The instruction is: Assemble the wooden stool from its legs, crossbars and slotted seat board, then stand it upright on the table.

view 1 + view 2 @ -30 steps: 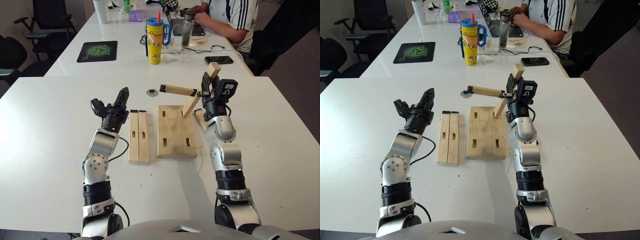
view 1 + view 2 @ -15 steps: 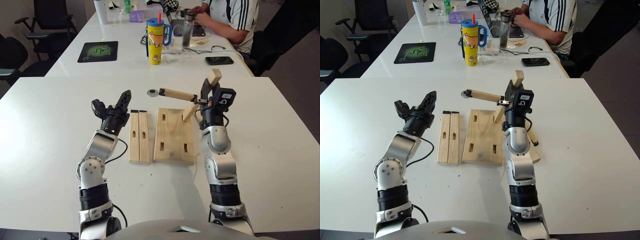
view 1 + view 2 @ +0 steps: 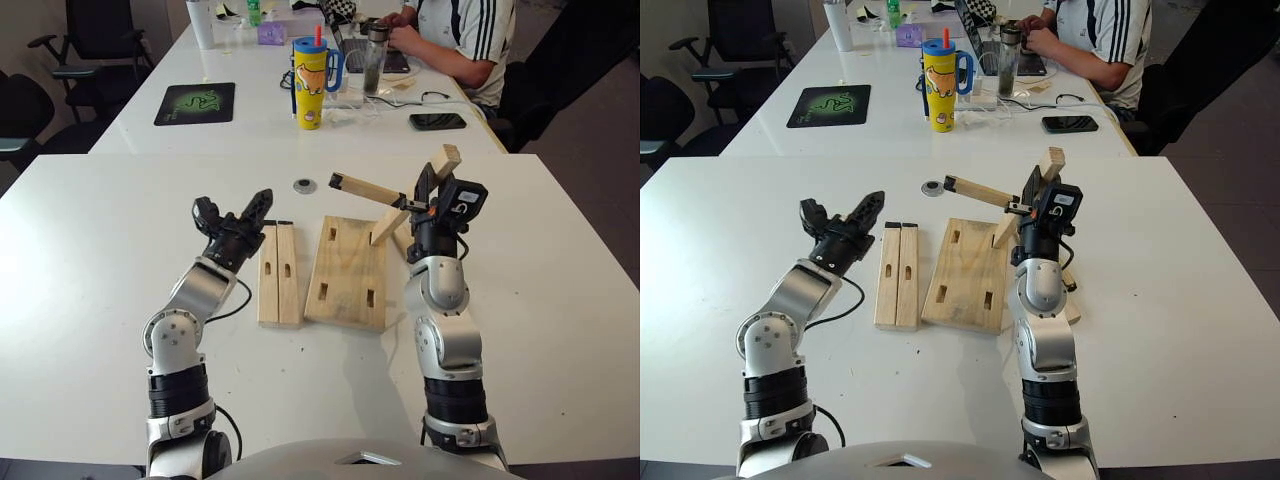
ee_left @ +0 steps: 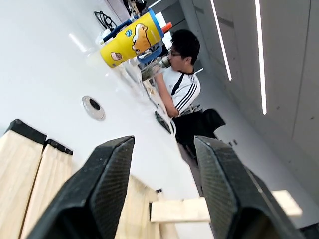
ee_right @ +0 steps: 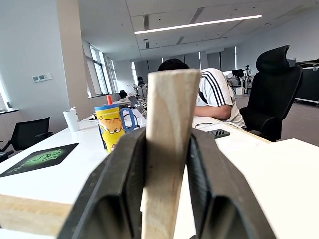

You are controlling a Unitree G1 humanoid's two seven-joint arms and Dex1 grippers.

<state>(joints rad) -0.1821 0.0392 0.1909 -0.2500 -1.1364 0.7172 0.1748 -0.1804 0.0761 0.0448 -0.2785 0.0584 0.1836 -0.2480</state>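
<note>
My right claw (image 3: 428,198) clamps the pale wooden leg-and-crossbar piece (image 3: 365,187), tilted over the flat slotted wooden seat board's (image 3: 345,275) far right corner. My left claw (image 3: 234,212) is partly open, left of that board, past two slotted wooden bars (image 3: 277,275).

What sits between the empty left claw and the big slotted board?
Two slotted wooden bars lying flat side by side, seen in both eye views.
</note>
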